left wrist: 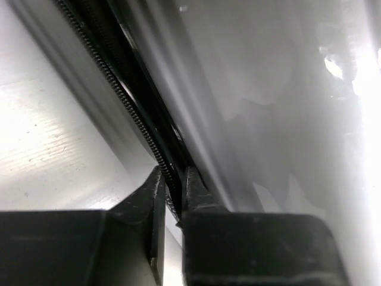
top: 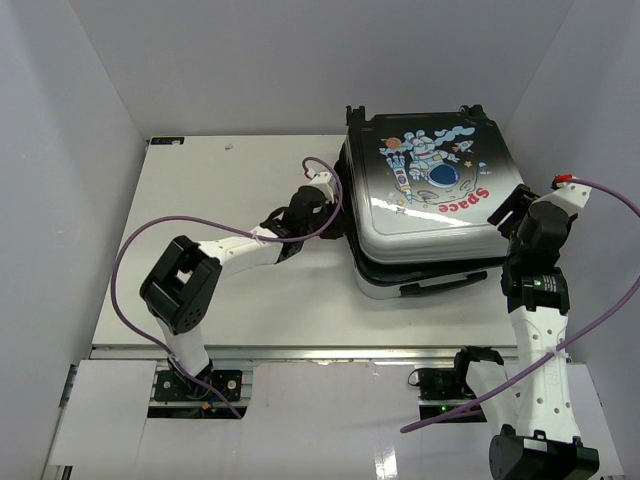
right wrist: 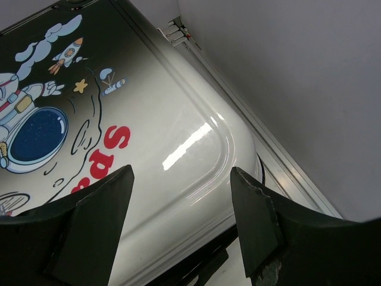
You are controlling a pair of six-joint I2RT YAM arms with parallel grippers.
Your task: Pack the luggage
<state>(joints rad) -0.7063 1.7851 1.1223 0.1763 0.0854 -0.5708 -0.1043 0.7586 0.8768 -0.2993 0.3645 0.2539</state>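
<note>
The luggage lies at the back right of the table with its astronaut-print lid down over the lower shell and a dark gap along the front. My left gripper is at its left side. In the left wrist view the left gripper is shut on the black zipper rim, which runs between its fingers, beside the pale shell. My right gripper hovers over the lid's front right corner. In the right wrist view the right gripper is open over the white shell with nothing between its fingers.
The white table stretches left and in front of the luggage. Grey walls close in the sides and back. The right wall runs close beside the luggage. A black handle sticks out of the luggage's front side.
</note>
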